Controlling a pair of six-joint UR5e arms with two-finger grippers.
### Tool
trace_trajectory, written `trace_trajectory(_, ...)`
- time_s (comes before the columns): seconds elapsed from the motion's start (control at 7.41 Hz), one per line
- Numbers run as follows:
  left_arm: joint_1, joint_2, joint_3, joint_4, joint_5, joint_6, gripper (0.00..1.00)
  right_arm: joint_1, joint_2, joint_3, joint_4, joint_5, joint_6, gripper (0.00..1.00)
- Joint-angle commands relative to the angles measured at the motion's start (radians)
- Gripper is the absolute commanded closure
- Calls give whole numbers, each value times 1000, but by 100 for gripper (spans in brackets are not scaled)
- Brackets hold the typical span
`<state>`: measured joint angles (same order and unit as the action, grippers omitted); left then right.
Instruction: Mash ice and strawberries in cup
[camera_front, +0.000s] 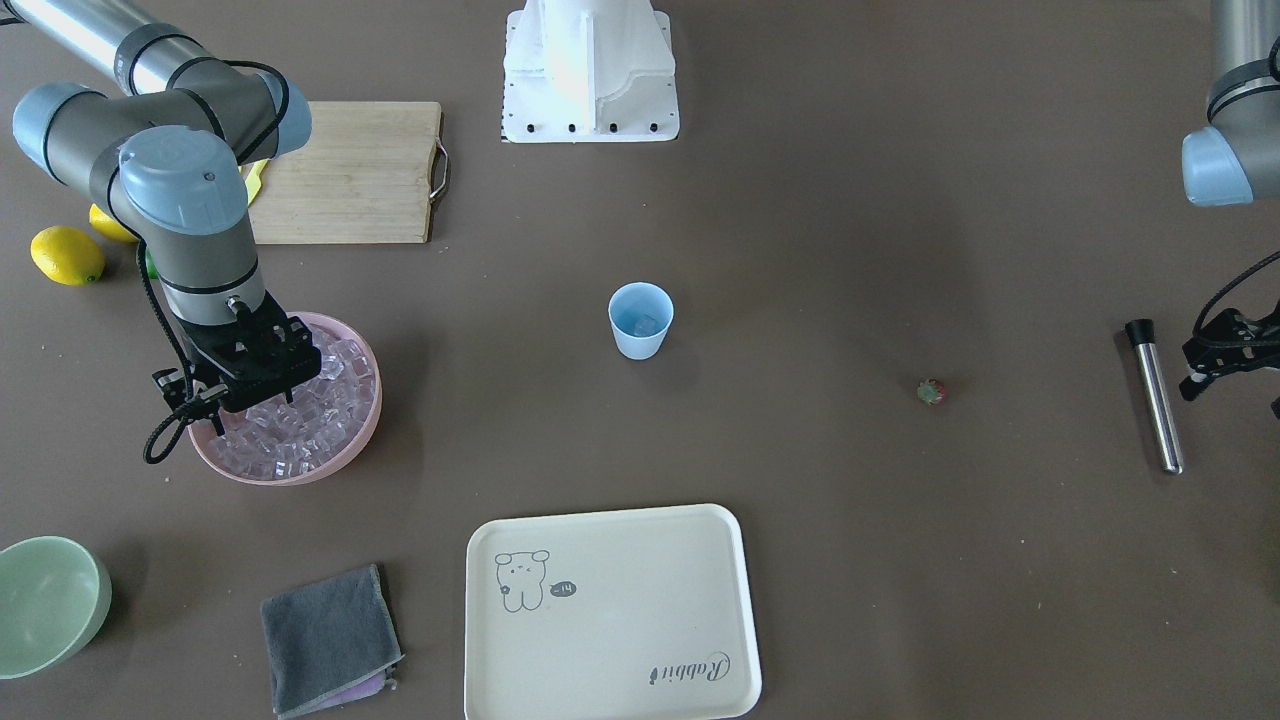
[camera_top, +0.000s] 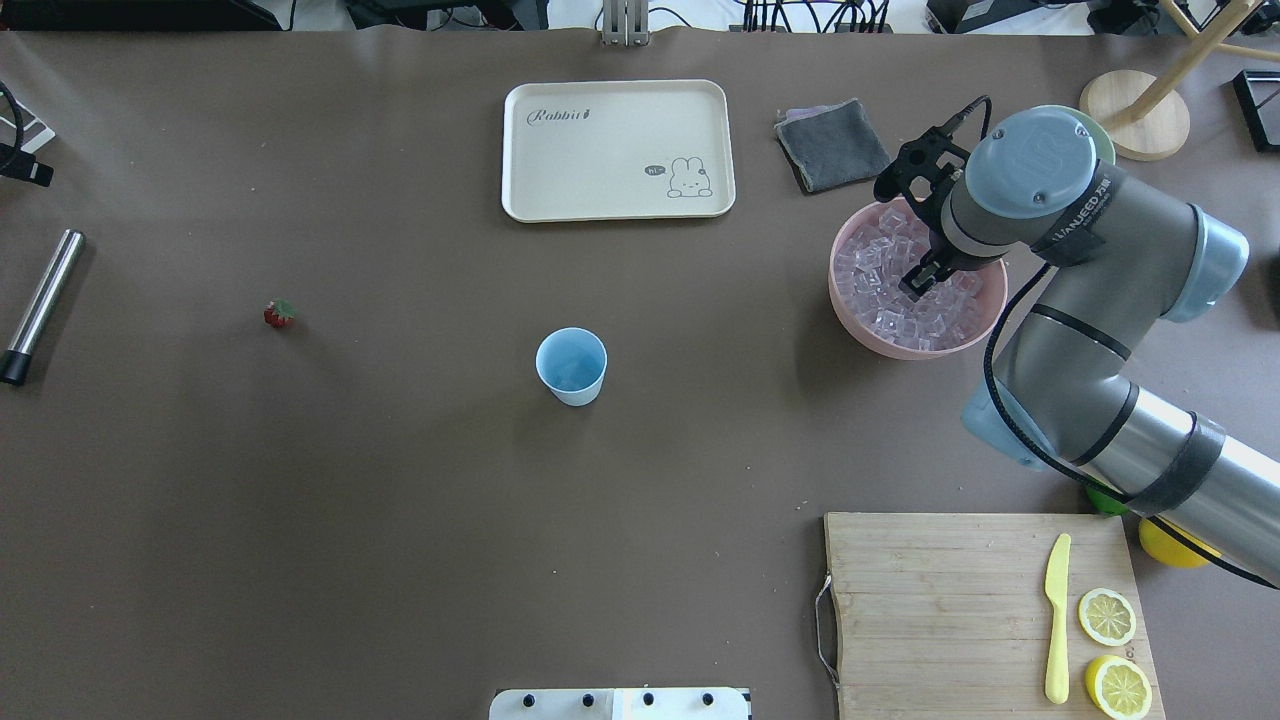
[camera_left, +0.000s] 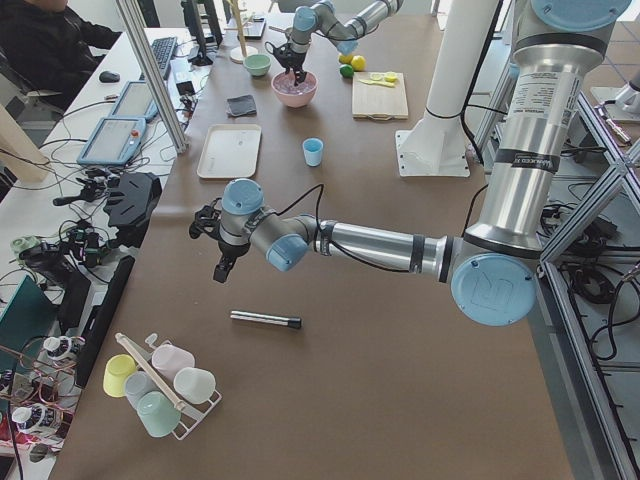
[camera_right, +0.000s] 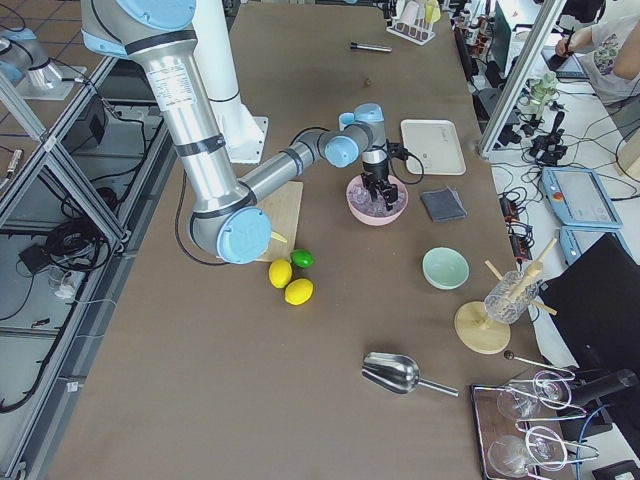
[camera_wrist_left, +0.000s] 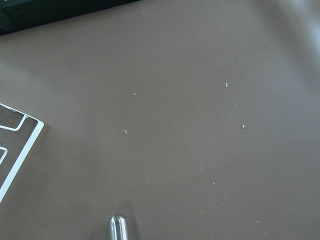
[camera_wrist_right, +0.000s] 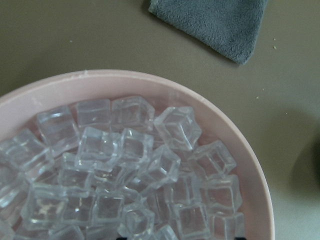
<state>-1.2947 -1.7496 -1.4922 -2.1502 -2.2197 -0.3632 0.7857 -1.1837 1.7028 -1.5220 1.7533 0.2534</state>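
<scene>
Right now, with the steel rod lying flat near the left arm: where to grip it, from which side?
Mid-shaft of the steel rod, from straight above, jaws across its narrow width. It lies flat on the table, with bare surface along both long sides, and the shaft is round and even there.

The cream rectangular plastic tray (camera_top: 610, 160) carries the only clear print: the word "Rabbit" in dark script in one corner. In the opposite corner is a line-drawn bunny with a small speech bubble that seems to read "hi". The tray lies on the surface (camera_top: 400, 450) well apart from the right arm's fingers (camera_top: 915, 282), off to their side. Up the same arm from those fingers, a black band (camera_top: 1075, 215) around the wrist bears white capitals that read roughly "UANJEED", followed by marks too small to make out.
</scene>
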Motion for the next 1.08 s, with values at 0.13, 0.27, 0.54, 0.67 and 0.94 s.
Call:
trace_trajectory(0.13,0,1,6,-14,-1,0,3,-2,9,-22,0,20,26,25)
trace_trajectory(0.27,0,2,6,-16,-2,0,3,-3,3,-22,2,29,38,26)
trace_trajectory(0.54,0,4,3,-14,-2,0,3,-16,4,-11,2,29,53,27)
trace_trajectory(0.67,0,2,6,-16,-2,0,3,-19,-4,-15,2,28,53,37)
trace_trajectory(0.94,0,2,9,-16,0,0,3,-19,-5,-22,2,25,49,45)
